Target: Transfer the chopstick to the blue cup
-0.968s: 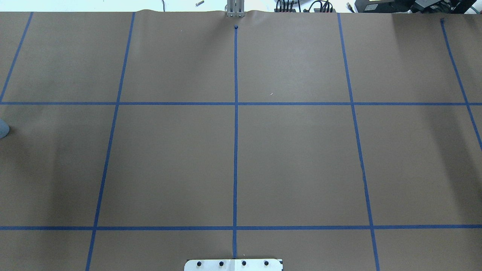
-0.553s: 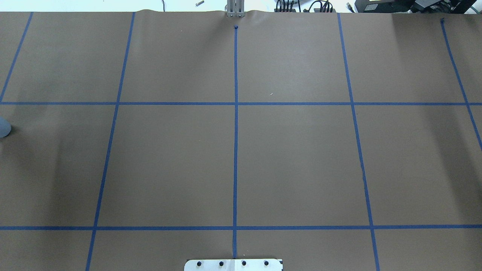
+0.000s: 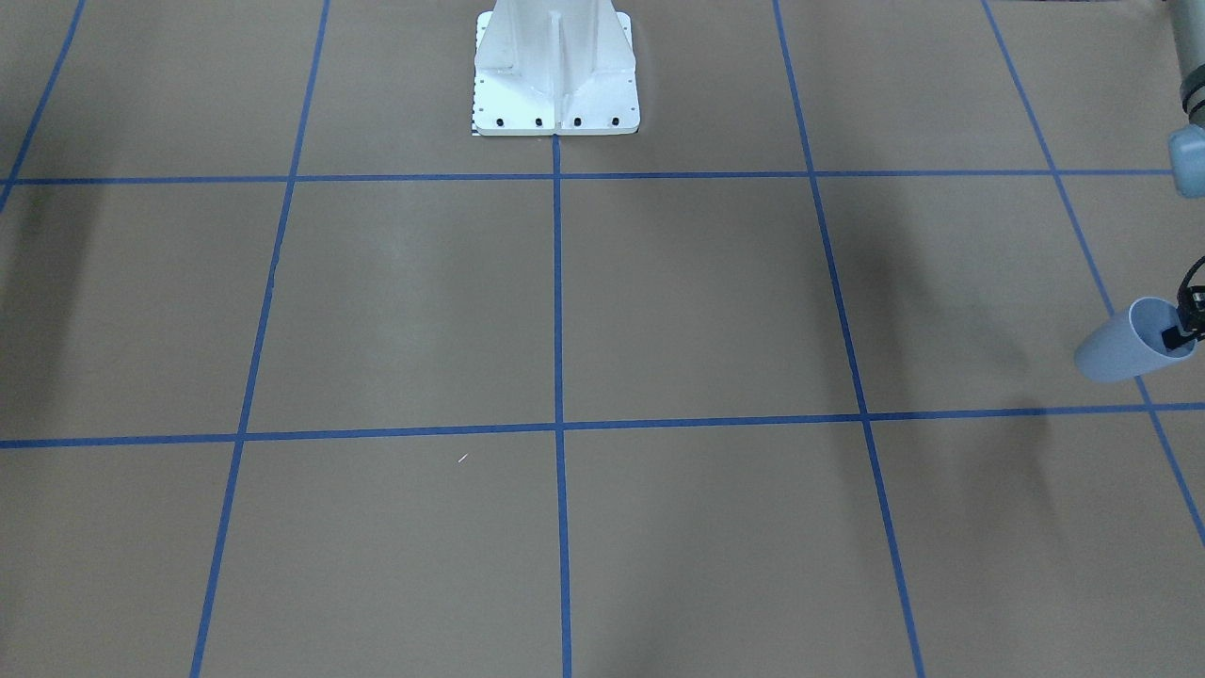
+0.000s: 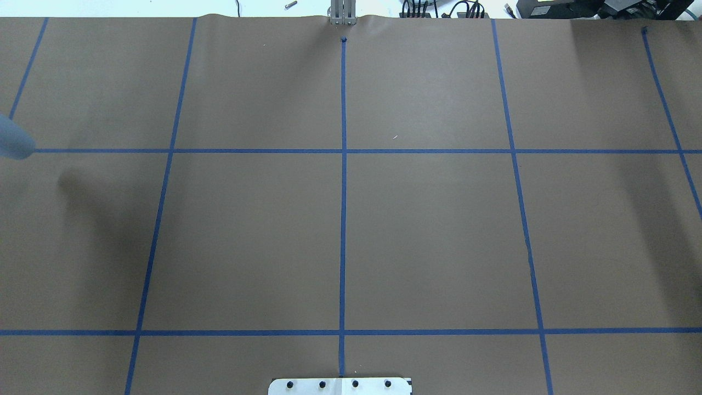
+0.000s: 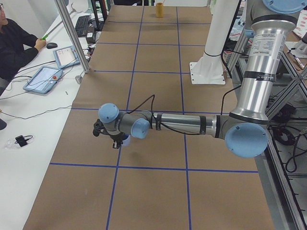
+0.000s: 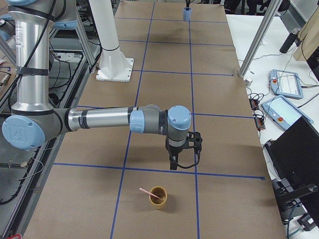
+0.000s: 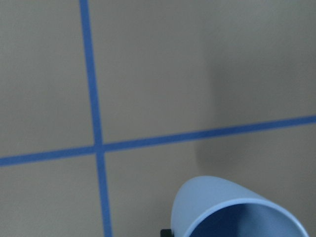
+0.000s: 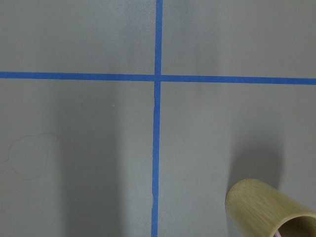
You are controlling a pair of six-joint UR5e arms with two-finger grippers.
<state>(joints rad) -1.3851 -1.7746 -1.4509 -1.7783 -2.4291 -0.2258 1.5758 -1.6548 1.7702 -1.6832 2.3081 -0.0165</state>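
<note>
The blue cup [image 3: 1123, 347] hangs upright above the table at its left end, mouth up. My left gripper [image 3: 1182, 328] is shut on its rim, one black finger inside. The cup also shows at the overhead view's left edge [image 4: 13, 140] and low in the left wrist view [image 7: 232, 210]. At the other end, a pale pink chopstick [image 6: 146, 191] leans in a tan bamboo cup [image 6: 159, 196]. My right gripper [image 6: 182, 154] hovers just behind that cup, pointing down and open. The right wrist view shows only the bamboo cup [image 8: 269, 210].
Brown paper with a blue tape grid [image 4: 343, 151] covers the table. The white robot pedestal [image 3: 555, 75] stands at the near middle edge. A person sits at a side bench with tablets [image 5: 45, 79], behind a metal post [image 5: 72, 33].
In the overhead view the blue cup has moved away from the robot and a little further into the frame. Its shadow now falls on the paper beside it.
</note>
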